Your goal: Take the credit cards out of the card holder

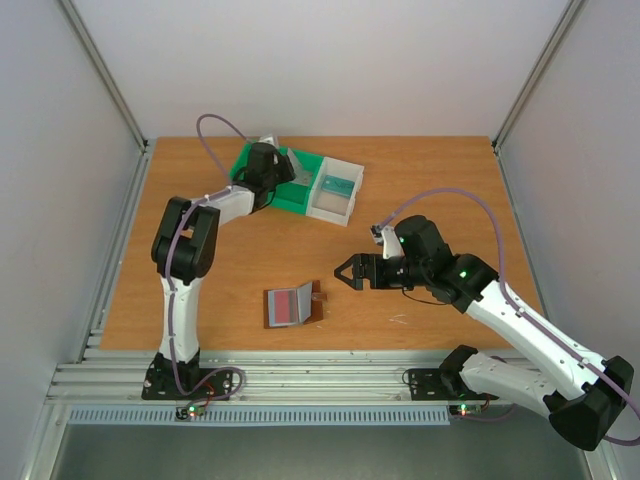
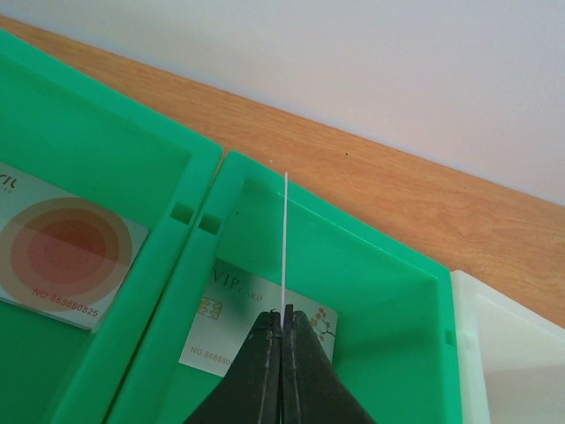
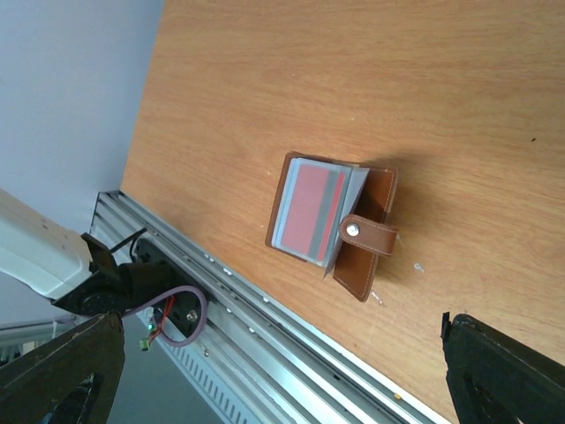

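Note:
The brown card holder [image 1: 316, 304] lies open on the table near the front edge, tab to the right. It also shows in the right wrist view [image 3: 375, 194]. A red card [image 3: 309, 208] sits in its grey-blue pocket. My right gripper [image 1: 340, 272] is open and empty, just right of the holder; in its own view [image 3: 275, 340] the fingers [image 3: 53, 380] stand far apart. My left gripper [image 2: 284, 314] is shut on a thin pale card [image 2: 285, 238], seen edge-on, over the green bin [image 2: 380, 291] at the back. A pale VIP card [image 2: 216, 318] lies in that compartment.
Another pale card with red rings [image 2: 62, 256] lies in the green bin's neighbouring compartment. A white bin [image 1: 335, 195] adjoins the green bin [image 1: 300, 205] on its right. The metal rail [image 3: 265, 309] runs along the table's front edge.

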Tool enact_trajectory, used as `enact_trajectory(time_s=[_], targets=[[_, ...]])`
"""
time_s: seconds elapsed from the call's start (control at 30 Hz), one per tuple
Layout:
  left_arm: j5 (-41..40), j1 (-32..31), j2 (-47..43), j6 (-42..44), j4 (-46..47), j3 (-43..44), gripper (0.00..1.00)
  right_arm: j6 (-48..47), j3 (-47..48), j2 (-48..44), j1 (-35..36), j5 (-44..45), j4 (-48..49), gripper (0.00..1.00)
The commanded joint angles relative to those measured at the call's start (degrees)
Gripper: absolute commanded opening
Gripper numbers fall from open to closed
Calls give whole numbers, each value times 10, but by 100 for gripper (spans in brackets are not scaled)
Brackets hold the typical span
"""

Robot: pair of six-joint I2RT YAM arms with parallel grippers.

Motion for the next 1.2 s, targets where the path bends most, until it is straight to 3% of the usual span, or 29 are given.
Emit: enact_trajectory(time_s=[0.0, 1.17], targets=[[-3, -5, 25, 4, 15, 26, 0, -15, 20, 2, -2, 12, -13, 99], [3, -10, 70, 12, -43, 87, 10, -16, 28, -6, -2, 25, -34, 99]])
